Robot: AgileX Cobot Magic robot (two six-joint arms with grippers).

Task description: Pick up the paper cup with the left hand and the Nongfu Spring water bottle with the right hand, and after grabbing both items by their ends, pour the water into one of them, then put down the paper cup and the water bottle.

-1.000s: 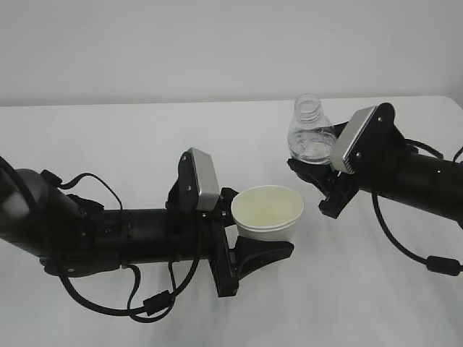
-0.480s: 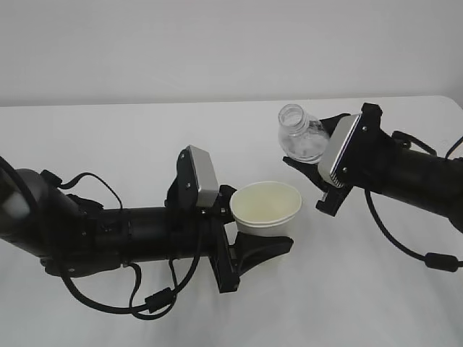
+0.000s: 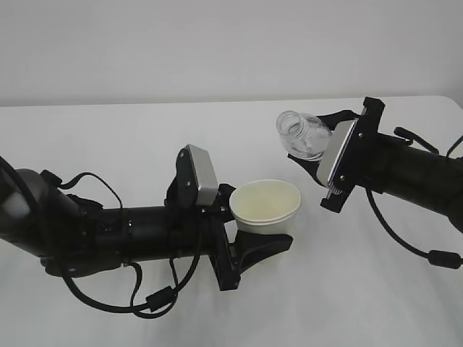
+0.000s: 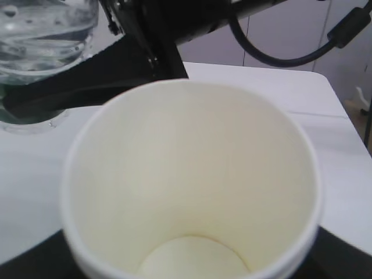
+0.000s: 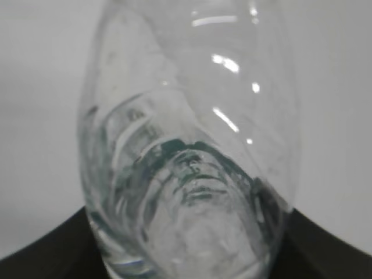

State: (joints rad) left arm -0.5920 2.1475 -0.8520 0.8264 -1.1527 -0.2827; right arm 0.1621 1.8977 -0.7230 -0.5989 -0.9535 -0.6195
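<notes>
Clear bottle [image 3: 304,136], gripped by the right tool [image 3: 323,150], is tilting neck-first toward the cup [image 3: 265,206], which the left tool [image 3: 246,233] is gripping below and left of it.

The Nongfu Spring water bottle [image 3: 302,136], clamped in the right gripper [image 3: 318,148], is now tipped further over, its open neck swung leftward and downward toward the paper cup [image 3: 265,205], which is carried slightly lower above the table.
</notes>
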